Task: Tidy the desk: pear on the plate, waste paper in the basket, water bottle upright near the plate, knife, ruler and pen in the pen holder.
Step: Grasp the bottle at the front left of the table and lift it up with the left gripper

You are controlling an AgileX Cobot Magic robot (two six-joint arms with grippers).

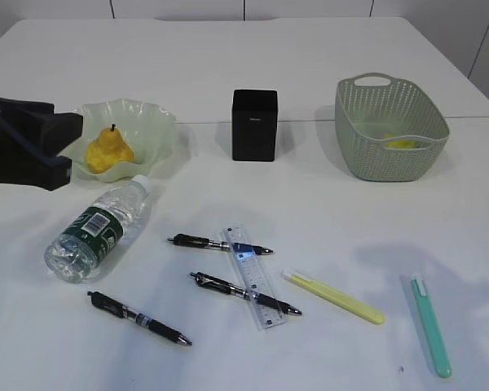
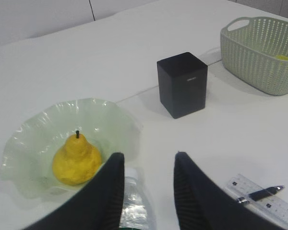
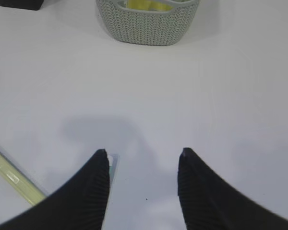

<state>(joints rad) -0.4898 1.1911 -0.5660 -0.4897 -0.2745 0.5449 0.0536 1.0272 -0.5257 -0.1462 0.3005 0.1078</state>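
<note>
Exterior view, nearest edge of the desk (image 1: 228, 65): a mint green utility knife (image 1: 431, 324) lies at the right, with a yellow utility knife (image 1: 334, 296) to its left. Left of these, the clear ruler (image 1: 252, 276) lies flat and diagonal, with one black pen (image 1: 220, 243) crossing its far end and a second black pen (image 1: 244, 293) crossing its middle. A third black pen (image 1: 138, 318) lies apart at the near left.

Further back, the water bottle (image 1: 98, 230) lies on its side, cap pointing toward the plate (image 1: 156, 130). The pear (image 1: 107, 150) stands upright inside the plate, stem up. The black pen holder (image 1: 254, 125) stands upright at centre, well apart from the plate. The basket (image 1: 389, 126) stands at the far right and holds something yellow; what it is cannot be told.

Left wrist view: the left tool (image 2: 146, 163) hovers with jaws parted and nothing between them, above the bottle cap and just beside the near rim of the plate.

Right wrist view: the right tool (image 3: 143, 158) is also open and empty, above bare desk near the end of the mint green utility knife.
</note>
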